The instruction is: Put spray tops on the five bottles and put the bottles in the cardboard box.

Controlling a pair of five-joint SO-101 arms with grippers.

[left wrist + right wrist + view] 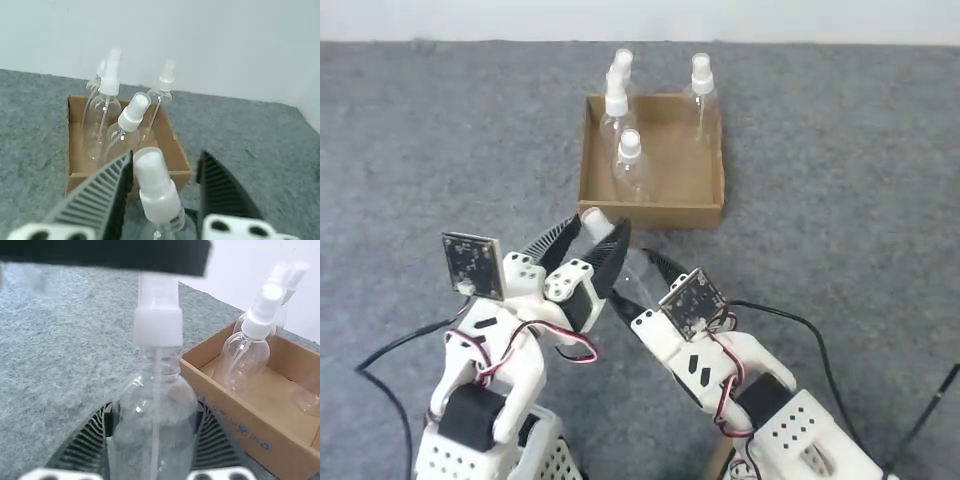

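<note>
Carpet (840, 150), four bottles (629, 165) in box (650, 213) — fifth (152, 405) (capped) in right pincer (152, 437)

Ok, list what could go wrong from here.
The spray top sits off-centre between the open jaws of the left gripper, so closing may tilt it. The smooth bottle in the right gripper could slip. The cardboard box already holds four bottles; placing another may knock one.

High view looks steeply down on the worktop (840, 150) from above and behind both arms. Left wrist view sits close over the left tool (166, 159), facing forward at the cardboard box (74, 130). Right wrist view is low, close on the bottle (152, 430), box beyond. All three share the box.
</note>
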